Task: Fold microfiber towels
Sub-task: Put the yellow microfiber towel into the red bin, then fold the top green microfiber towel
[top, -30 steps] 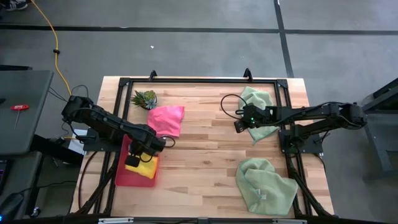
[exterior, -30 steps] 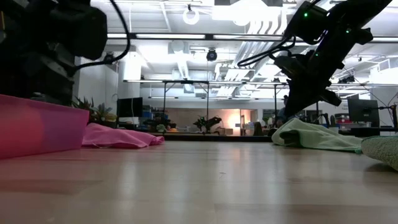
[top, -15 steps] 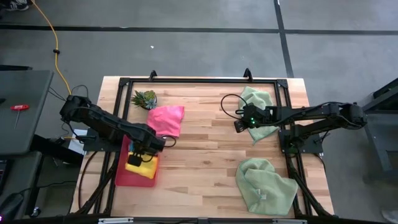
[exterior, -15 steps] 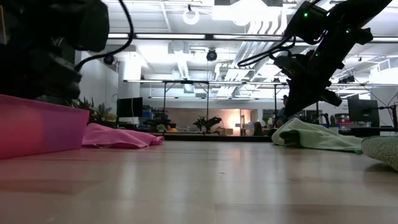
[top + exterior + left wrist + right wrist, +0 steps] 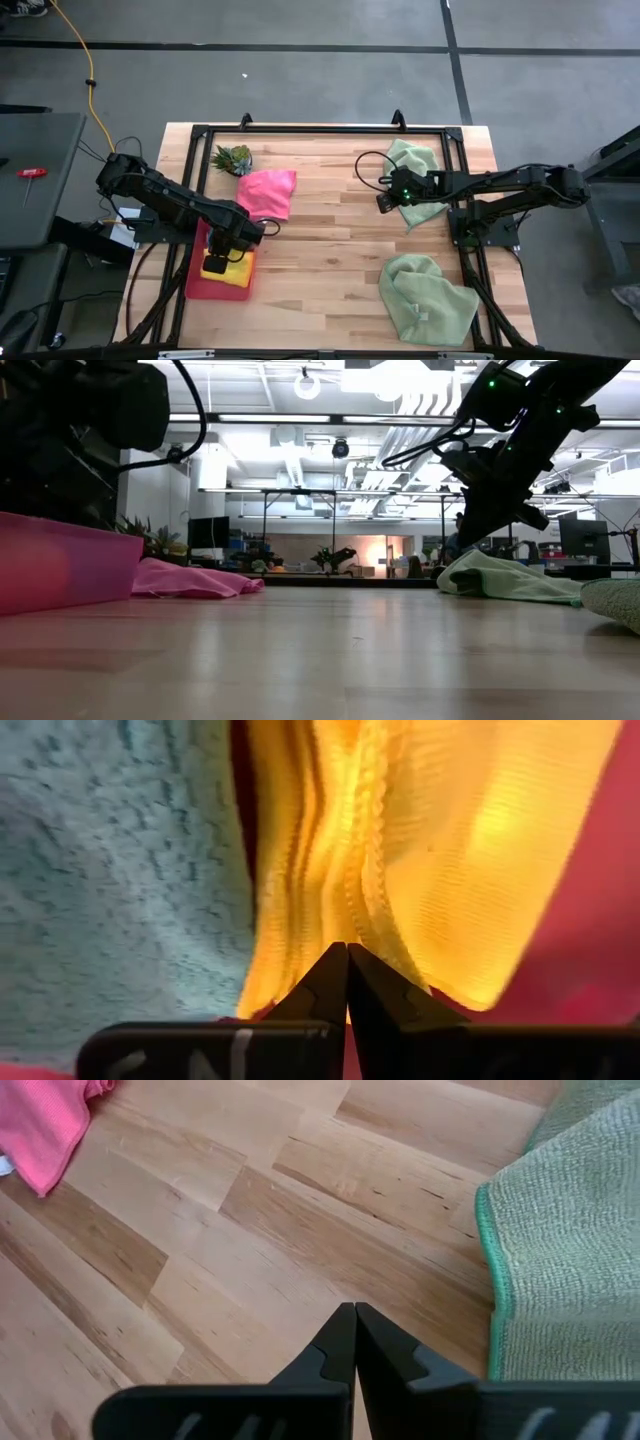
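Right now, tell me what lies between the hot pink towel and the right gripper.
Only bare wood: the high view shows nothing between the hot pink towel and the right gripper.

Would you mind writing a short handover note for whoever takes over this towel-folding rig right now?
Left gripper: over the pink tray, fingers shut, tips at the yellow towel; whether they pinch it, I cannot tell. A teal towel lies beside the yellow one.
Right gripper: shut and empty, above bare wood beside the far pale green towel.
Elsewhere: hot pink towel lies rumpled near the small plant; the near pale green towel lies crumpled at the table's near right.
Done: yellow and teal are in the tray.
Left: the pink and both green towels look unfolded.
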Controlling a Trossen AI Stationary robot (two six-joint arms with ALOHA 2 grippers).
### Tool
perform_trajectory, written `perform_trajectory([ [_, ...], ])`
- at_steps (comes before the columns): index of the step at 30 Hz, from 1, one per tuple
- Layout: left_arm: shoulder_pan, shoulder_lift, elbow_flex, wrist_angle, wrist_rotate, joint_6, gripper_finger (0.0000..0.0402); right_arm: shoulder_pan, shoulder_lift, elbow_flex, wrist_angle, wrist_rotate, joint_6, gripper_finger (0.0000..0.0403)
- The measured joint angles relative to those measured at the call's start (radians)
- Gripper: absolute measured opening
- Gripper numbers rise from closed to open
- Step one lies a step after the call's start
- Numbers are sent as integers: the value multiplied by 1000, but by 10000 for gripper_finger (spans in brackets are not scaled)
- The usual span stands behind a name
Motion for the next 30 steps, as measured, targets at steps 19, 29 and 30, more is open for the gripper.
perform_trajectory([
  [19,189,-55,137,-151,-253,71,0,0,0,0,0,12,11,2],
  [29,395,-321,267,166,-264,61,0,0,0,0,33,8,-39,2],
  [30,409,-350,253,269,-265,34,0,0,0,0,48,2,-53,2],
])
